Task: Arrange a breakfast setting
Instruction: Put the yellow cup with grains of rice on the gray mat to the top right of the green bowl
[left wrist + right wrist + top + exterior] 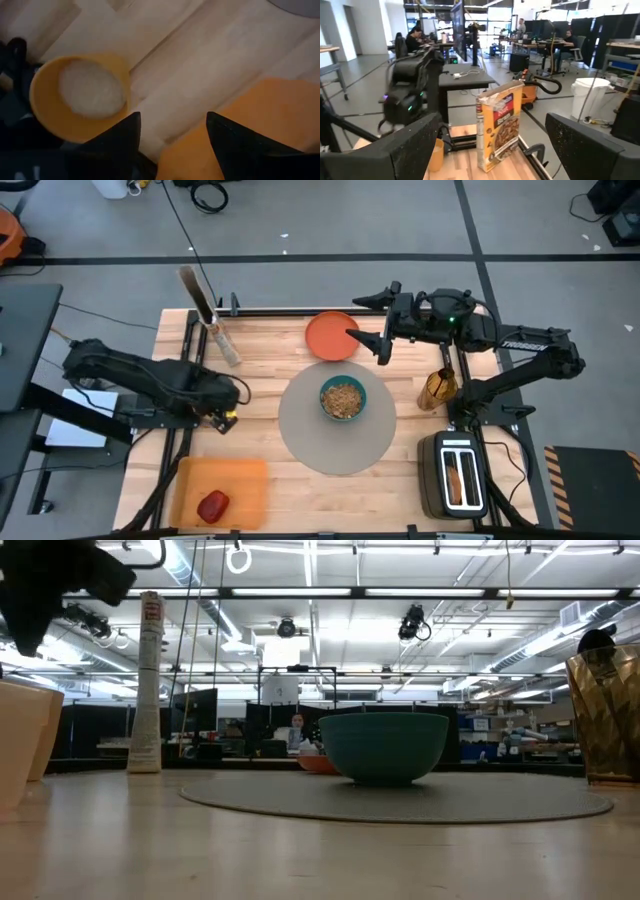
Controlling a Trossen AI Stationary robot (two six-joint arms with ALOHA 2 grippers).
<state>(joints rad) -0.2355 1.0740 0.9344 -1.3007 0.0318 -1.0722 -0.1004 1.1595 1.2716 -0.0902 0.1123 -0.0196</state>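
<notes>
The left gripper [232,418] hovers over the table's left side beside the cup [80,97], fingers parted, gripping nothing. The right gripper [370,340] hangs wide open and empty at the plate [332,336]. The bowl [343,398] sits on the mat [310,430]. The apple [212,505] lies near left.

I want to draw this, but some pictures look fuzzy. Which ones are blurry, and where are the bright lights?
Left wrist view: soft all over, the small yellow cup and the near dark fingers out of focus. Right wrist view: the left arm is smeared, the cereal box clearer. Low view: glaring ceiling strip lights, the teal bowl dark against them. High view: even light, sharp.
</notes>
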